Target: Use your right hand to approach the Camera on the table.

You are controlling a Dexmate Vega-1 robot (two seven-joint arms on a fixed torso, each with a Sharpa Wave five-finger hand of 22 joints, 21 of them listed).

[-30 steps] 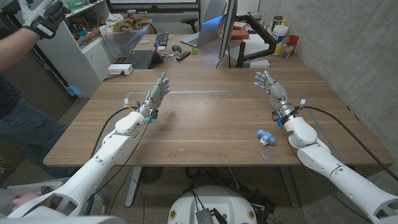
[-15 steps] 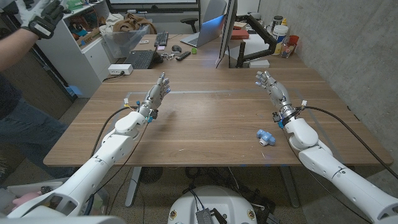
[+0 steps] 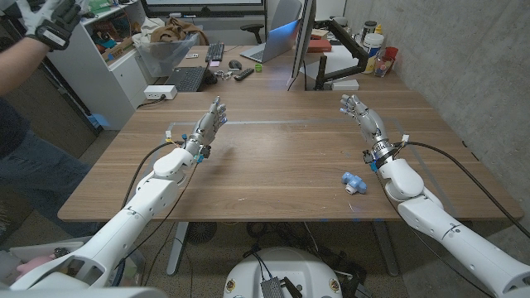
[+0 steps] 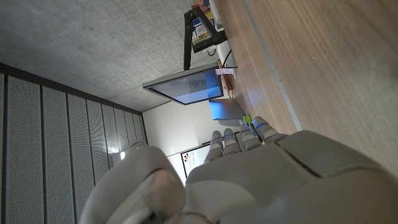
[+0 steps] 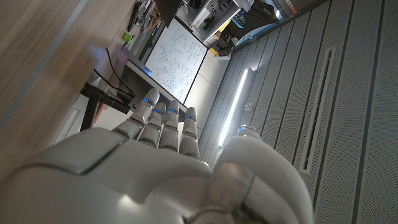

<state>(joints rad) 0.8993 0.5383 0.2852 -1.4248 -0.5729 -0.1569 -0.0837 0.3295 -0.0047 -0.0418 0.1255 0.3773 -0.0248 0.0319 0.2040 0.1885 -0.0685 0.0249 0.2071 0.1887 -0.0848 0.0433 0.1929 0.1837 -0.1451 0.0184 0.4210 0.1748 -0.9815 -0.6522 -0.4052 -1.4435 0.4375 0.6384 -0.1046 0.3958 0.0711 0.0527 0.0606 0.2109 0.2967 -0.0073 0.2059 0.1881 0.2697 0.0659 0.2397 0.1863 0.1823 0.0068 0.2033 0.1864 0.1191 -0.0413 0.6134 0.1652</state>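
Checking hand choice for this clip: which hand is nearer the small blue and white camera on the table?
Right. The right hand is raised beyond the camera, which lies beside that forearm; the left hand is across the table.

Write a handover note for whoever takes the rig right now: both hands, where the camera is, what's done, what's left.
Right hand: open, holds nothing, raised over the far right part of the wooden table.
Left hand: open, holds nothing, on the left side.
Camera: small blue and white thing near the table's front edge, beside the right forearm, nearer the robot than the right hand, untouched.
Done: nothing visible.
Left: bring the right hand back toward the camera.
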